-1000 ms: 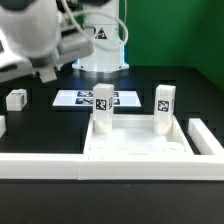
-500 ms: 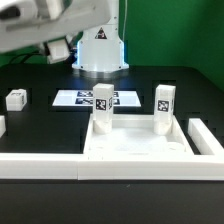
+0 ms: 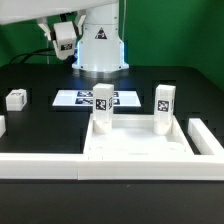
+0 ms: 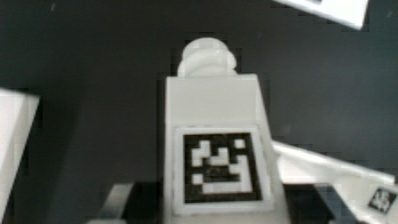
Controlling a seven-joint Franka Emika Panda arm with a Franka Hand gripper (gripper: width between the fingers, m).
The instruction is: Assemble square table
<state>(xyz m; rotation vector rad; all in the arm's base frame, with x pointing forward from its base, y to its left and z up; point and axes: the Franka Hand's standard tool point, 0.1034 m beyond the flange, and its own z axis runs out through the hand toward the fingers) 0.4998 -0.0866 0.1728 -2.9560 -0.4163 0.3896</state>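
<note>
The square table top (image 3: pixel 140 147) lies upside down near the front, with two white tagged legs standing upright on it, one (image 3: pixel 102 110) toward the exterior view's left and one (image 3: pixel 165 108) toward its right. Another leg (image 3: pixel 15 99) lies loose at the far left. My gripper (image 3: pixel 64 38) is high at the back left, near the arm's base. In the wrist view my gripper (image 4: pixel 222 205) is shut on a white tagged leg (image 4: pixel 217 130), whose peg end points away from the camera. One finger (image 4: pixel 125 200) shows on each side of the leg.
The marker board (image 3: pixel 95 98) lies behind the table top. The white border rail (image 3: pixel 60 168) runs along the front and up the right side (image 3: pixel 205 135). The arm's white base (image 3: pixel 100 50) stands at the back.
My gripper and arm have risen and moved back and toward the exterior view's right, away from the left side of the table.
</note>
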